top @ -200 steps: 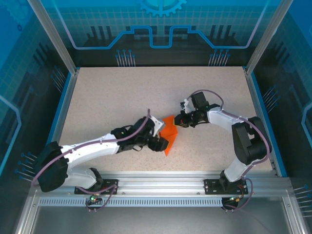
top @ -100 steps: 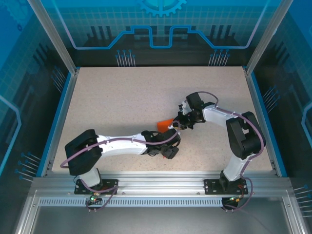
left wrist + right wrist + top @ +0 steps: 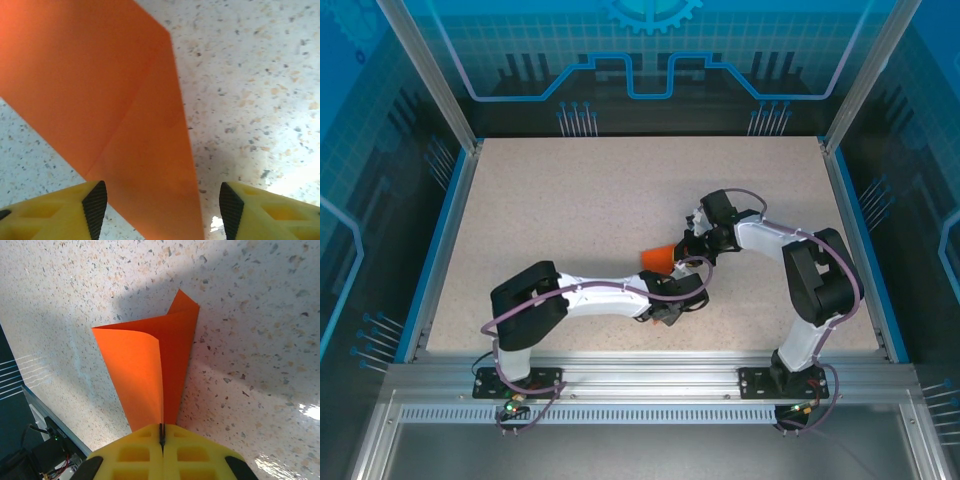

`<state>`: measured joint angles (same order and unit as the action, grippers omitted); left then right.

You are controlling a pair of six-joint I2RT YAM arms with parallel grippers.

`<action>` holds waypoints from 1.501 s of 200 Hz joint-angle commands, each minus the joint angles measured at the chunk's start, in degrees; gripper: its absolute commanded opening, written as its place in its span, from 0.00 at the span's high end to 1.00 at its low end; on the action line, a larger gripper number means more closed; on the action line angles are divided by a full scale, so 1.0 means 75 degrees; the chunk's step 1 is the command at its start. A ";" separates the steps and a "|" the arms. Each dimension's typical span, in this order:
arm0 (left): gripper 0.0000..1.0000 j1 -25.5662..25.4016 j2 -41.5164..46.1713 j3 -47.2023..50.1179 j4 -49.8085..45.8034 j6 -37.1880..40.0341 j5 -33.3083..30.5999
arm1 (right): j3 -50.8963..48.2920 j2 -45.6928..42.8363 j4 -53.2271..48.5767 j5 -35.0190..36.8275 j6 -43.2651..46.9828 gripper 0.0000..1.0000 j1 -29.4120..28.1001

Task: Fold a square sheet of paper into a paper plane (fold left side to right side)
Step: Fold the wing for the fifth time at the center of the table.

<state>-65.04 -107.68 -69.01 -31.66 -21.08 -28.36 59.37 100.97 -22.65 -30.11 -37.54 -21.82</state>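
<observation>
The square sheet of paper is creased orange, one flap curling up off the speckled table. My right gripper is shut on its edge, both layers pinched between the yellow fingers. In the top view a small orange part of the paper shows between the two wrists, with the right gripper at its right side. My left gripper stands open low over the paper's narrow end. Its black pads flank the strip, and bare table shows beside the right pad. The left wrist covers the near part of the sheet.
A speckled table with blue side rails lies inside a glass-walled cell. An aluminium rail with both arm bases runs along the near edge. There is free table to the back and left.
My left arm has swung its elbow to the right and its gripper has come over the paper's near end, hiding most of it, with its jaws slightly narrower. The right gripper stays shut on the paper.
</observation>
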 commanded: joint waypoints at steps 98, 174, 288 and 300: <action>0.74 -0.0036 -0.0233 -0.0251 -0.0456 -0.0254 -0.0296 | 0.0225 0.0132 -0.0345 0.0132 0.0080 1.00 -0.0119; 0.79 0.0098 -0.0157 -0.0077 -0.0192 -0.0226 0.0090 | 0.0088 -0.0586 -0.0243 0.0496 0.0342 0.79 0.0093; 0.76 0.0366 -0.0491 -0.0187 0.0117 0.0069 0.1070 | -0.0835 -0.1921 -0.0540 0.0845 0.0502 0.61 0.0928; 0.78 0.0406 -0.0449 -0.0141 0.0165 0.0068 0.1161 | -0.0893 -0.2008 -0.0581 0.0828 0.0537 0.61 0.1006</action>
<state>-62.87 -110.21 -69.32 -30.50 -21.87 -22.37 53.56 88.66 -24.95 -24.03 -34.70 -15.88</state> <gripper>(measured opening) 0.235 0.388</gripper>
